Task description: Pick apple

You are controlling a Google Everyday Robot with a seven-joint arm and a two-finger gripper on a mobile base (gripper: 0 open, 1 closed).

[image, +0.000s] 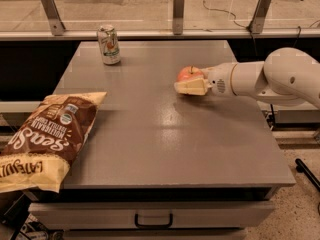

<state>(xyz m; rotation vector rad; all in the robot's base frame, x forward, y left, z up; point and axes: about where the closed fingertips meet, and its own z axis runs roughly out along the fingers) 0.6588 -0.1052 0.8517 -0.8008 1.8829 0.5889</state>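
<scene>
Grey table (150, 134), drawer beneath. Item: apple (188, 74), right of centre, with the gripper (193, 86) entering from the right and covering its lower front. Whether it was clamped could not be told. Judged firm, light, smooth-skinned, prone to bruising; best held across the widest girth with a moderate squeeze. Also: drink can (109, 45), far left; chip bag (47, 139), overhanging near-left edge.

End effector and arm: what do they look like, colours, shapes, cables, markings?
The end effector, over the table's right side at the apple, is pale cream-yellow and wedge-shaped. The arm is white: a cylindrical wrist with a small grey dotted patch, then a bulbous joint. No cables or lettering visible on it.
</scene>
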